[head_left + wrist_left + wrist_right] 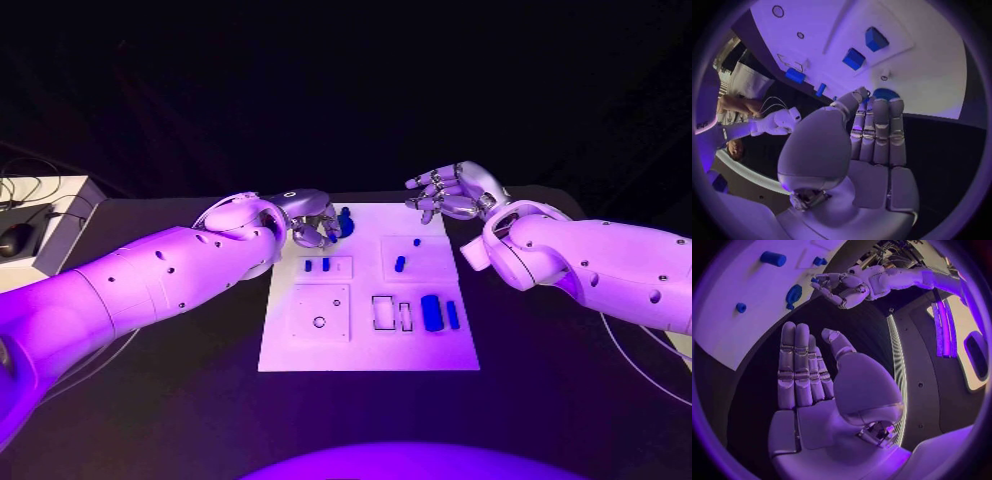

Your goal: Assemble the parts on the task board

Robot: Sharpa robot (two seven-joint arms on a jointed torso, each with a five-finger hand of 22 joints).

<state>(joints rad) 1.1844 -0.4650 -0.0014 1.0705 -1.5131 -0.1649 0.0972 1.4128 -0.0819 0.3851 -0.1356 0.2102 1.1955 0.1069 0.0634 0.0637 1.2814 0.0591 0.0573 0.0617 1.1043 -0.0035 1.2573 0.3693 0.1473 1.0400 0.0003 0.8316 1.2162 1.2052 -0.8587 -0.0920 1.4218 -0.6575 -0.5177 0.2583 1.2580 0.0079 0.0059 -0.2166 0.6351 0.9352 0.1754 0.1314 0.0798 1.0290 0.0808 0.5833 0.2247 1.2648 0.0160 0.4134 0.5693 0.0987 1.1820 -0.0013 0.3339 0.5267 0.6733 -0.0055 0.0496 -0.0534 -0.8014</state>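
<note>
Nearest: white task board [368, 345] on the black tabletop [173, 400], blue parts [433, 312] scattered across it. Left robot hand [307, 222] at the far-left corner, fingertips touching a round blue part [345, 224]; actual grip impossible to tell. Right robot hand [454, 192] partly open, empty, hovering past the far-right edge.

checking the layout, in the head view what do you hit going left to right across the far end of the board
left hand → round blue part at its fingertips → small blue part → right hand, partly open, holding nothing, over the task board's far right corner
</note>
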